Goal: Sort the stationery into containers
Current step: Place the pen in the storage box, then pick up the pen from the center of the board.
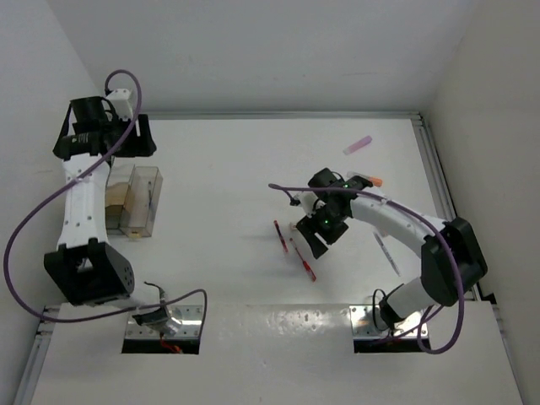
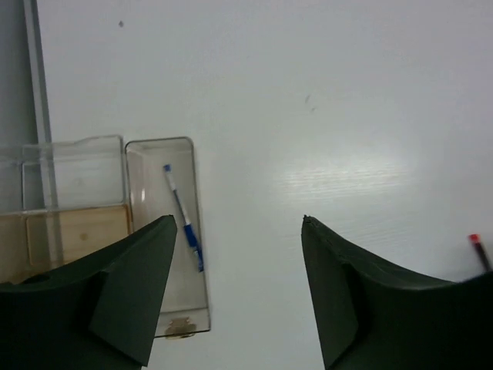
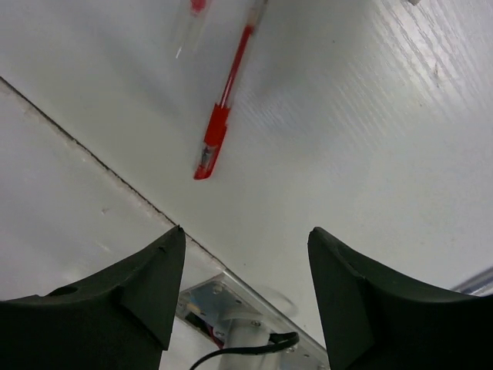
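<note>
The clear containers (image 1: 145, 179) stand at the left, by the left arm. A blue pen (image 2: 183, 220) lies in the right-hand bin (image 2: 196, 254). My left gripper (image 2: 239, 220) hangs open above the table just right of that bin, with nothing between its fingers. Two red pens (image 1: 279, 235) (image 1: 305, 262) lie mid-table. My right gripper (image 1: 310, 236) is just to the right of them, open and empty. In the right wrist view one red pen (image 3: 222, 116) lies ahead of the right gripper (image 3: 245, 230). A pink marker (image 1: 358, 145) lies at the far right.
A small orange-pink piece (image 1: 375, 180) sits behind the right arm. A pale pen (image 1: 386, 253) lies under that arm's forearm. Walls close the table on three sides, with a metal rail (image 1: 434, 169) on the right. The left bin has a tan floor (image 2: 77, 235).
</note>
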{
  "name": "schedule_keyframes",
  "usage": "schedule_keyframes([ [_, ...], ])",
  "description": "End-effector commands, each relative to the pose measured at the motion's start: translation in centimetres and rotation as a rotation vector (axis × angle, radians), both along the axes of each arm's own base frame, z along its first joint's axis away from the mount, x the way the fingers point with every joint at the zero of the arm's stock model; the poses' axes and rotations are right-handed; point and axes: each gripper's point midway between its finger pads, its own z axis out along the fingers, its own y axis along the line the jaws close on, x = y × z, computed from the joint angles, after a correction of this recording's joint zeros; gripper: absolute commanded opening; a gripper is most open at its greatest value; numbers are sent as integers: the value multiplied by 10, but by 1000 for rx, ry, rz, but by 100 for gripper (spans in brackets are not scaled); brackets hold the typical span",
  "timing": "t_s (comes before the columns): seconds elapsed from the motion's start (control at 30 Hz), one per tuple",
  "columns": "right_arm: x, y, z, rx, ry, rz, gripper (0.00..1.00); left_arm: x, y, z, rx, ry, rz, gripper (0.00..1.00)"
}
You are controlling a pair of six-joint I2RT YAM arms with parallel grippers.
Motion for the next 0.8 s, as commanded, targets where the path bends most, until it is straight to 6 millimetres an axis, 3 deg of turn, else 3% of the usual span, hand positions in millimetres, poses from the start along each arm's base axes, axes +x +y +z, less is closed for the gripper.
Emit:
schedule_keyframes([
  [0.0, 16, 13, -2, -8, -72, -79, 64, -5, -26, 27, -78, -105, -57, 73],
  [0.13, 14, 18, -15, -96, -90, -91, 66, -17, -30, 36, -76, -133, -57, 75],
  [0.37, 11, 39, -35, -150, -85, -107, 67, -25, -26, 16, -83, -122, -3, 76],
  [0.77, 2, 37, -64, -206, -50, -148, 65, -26, -27, 5, -92, -107, 1, 77],
])
